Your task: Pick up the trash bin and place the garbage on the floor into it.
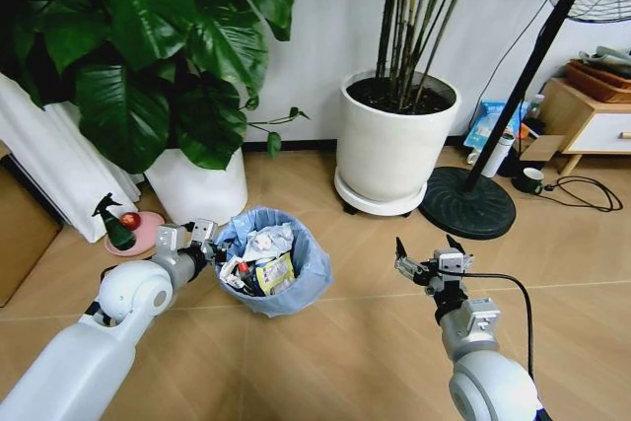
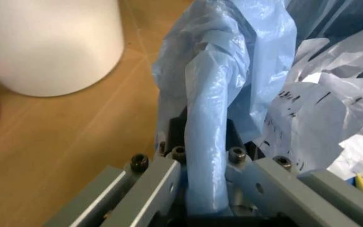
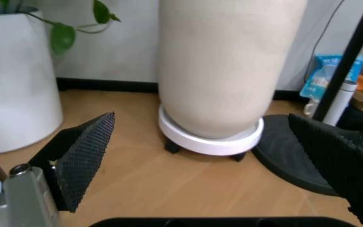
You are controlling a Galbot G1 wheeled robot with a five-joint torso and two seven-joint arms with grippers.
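The trash bin [image 1: 281,278] is a small round bin lined with a crinkled light-blue bag, held up off the parquet floor [image 1: 355,352] in front of me. Garbage [image 1: 258,261] lies inside it: crumpled white paper and printed wrappers. My left gripper [image 1: 209,242] is shut on the bin's near-left rim. In the left wrist view the bag-covered rim [image 2: 210,118] runs between the fingers of that gripper [image 2: 210,191], with crumpled paper [image 2: 320,123] beside it. To the bin's right, my right gripper [image 1: 431,253] hovers open and holds nothing; in the right wrist view its black pads [image 3: 83,156] stand wide apart.
A green spray bottle [image 1: 115,224] stands on a pink dish [image 1: 146,234] left of the bin. Behind it are a leafy plant's white pot [image 1: 197,184] and a large white planter [image 1: 389,145] on a wheeled base. A fan's round black base [image 1: 468,202], a mug [image 1: 532,180] and cables lie at the right.
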